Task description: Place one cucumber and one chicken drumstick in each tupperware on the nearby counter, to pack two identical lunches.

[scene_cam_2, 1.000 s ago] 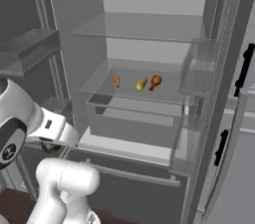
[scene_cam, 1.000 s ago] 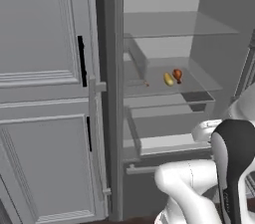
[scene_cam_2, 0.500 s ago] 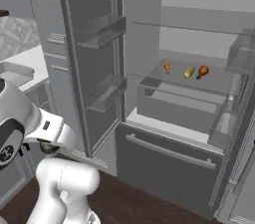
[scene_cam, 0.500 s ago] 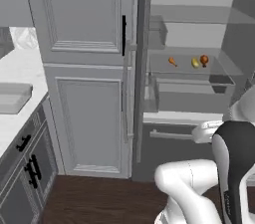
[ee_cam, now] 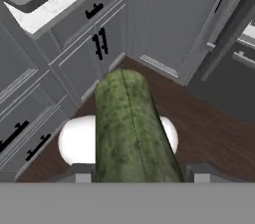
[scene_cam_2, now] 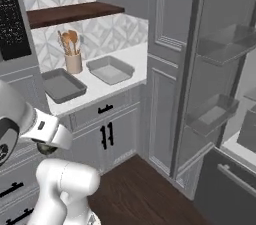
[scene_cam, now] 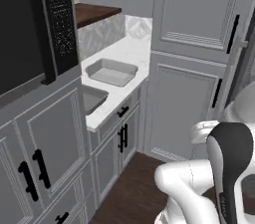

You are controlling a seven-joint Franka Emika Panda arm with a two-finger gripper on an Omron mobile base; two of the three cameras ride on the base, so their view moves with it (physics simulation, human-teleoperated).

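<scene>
— Hand [ee_cam: 134, 170] status?
— Closed partway around a cucumber [ee_cam: 130, 126], over dark floor.
— Tupperware?
— Two on the bench [scene_cam_2: 125, 56]: one [scene_cam_2: 110, 70] near its right end, another [scene_cam_2: 61, 85] toward its front edge.

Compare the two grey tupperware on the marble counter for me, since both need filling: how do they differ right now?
In the right base view, the nearer tupperware looks darker grey and sits toward the counter's front edge; the farther tupperware looks lighter and sits toward the tall cabinet. The nearer one lies beside the utensil holder; the farther one lies past it. Both are shallow, rectangular and empty; the cucumber is between the jaws.
</scene>
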